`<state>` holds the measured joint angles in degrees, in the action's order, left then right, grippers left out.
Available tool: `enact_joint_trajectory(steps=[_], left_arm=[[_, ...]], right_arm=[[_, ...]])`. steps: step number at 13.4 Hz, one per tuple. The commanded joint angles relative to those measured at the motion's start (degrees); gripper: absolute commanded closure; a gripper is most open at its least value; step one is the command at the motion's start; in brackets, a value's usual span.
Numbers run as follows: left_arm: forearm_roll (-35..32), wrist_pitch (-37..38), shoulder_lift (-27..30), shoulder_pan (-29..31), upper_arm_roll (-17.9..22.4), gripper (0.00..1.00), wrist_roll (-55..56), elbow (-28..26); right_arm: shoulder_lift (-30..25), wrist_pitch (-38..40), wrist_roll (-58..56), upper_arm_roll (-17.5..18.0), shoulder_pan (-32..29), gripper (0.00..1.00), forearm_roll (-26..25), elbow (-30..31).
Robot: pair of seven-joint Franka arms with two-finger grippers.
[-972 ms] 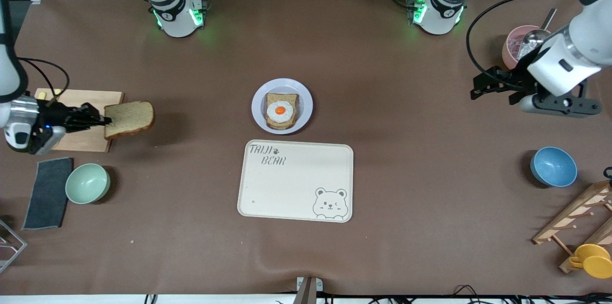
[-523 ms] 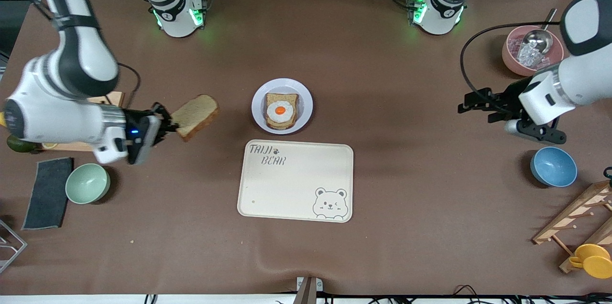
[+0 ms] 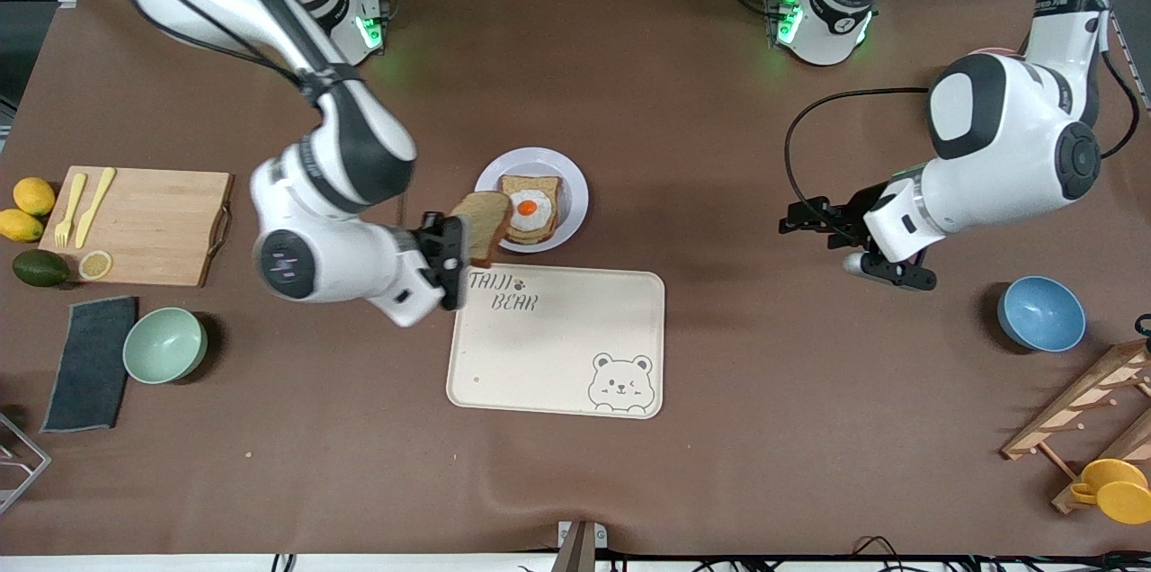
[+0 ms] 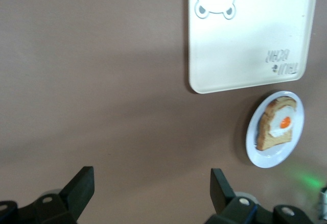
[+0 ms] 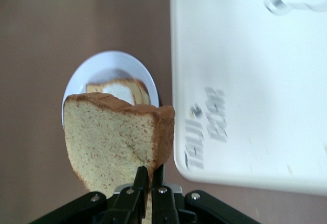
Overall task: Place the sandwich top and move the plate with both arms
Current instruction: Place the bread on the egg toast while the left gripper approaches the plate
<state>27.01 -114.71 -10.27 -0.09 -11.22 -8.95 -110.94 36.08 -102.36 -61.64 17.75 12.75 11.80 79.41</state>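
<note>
One sandwich top [image 3: 483, 222], one plate [image 3: 568, 179], two grippers

Probably a robotics lab: bench-mounted arms [image 3: 333, 131], cable clutter, aluminium framing past the table [image 3: 719, 482]

The brown surface [image 3: 683, 104] carries the plate [image 3: 574, 185] and the cream tray [image 3: 555, 356], both just beside the right pincer [image 3: 460, 250].

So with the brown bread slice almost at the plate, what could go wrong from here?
1. The right gripper pinches the plain brown bread slice by one edge only; it hangs tilted and could land skewed on the fried-egg slice.
2. The small round pale plate could get nudged.
3. The open left gripper is over bare table, not yet at the plate.
</note>
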Motion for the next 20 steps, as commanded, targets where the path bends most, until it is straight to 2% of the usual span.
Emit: enact_joint_trajectory(steps=[1,5,9,12,16,19,20], left_arm=[[4.88,-0.69,0.78,0.35,-0.29,0.00,-1.07,-3.04],[8.67,-4.10,0.78,-0.27,-1.25,0.00,-1.24,-8.31],[12.35,-6.93,-1.85,-0.09,-2.75,0.00,-5.18,-10.87],[20.51,-6.93,-4.57,-0.70,-2.84,0.00,-7.83,-11.75],[22.12,-6.67,-6.24,-1.93,-3.19,0.00,-9.76,-12.54],[22.64,-6.67,-9.93,-1.85,-3.37,0.00,-15.98,-12.46],[24.91,-6.67,-10.73,-1.76,-3.63,0.00,-17.92,-12.54]], right_arm=[[1.45,2.16,-0.58,-0.96,5.95,1.00,-3.69,-3.74],[1.62,3.83,-1.11,-0.96,9.14,1.00,-9.50,-3.30],[1.89,3.04,-1.29,-0.96,8.35,1.00,-9.34,0.47],[3.20,1.64,-1.55,-0.96,8.35,1.00,-9.07,0.48],[4.44,-0.82,-1.90,-0.96,8.96,1.00,-9.25,0.39],[4.96,-1.44,-1.72,-0.96,9.93,1.00,-10.21,0.30],[5.05,-1.44,-1.81,-1.05,9.93,1.00,-10.21,0.48]])
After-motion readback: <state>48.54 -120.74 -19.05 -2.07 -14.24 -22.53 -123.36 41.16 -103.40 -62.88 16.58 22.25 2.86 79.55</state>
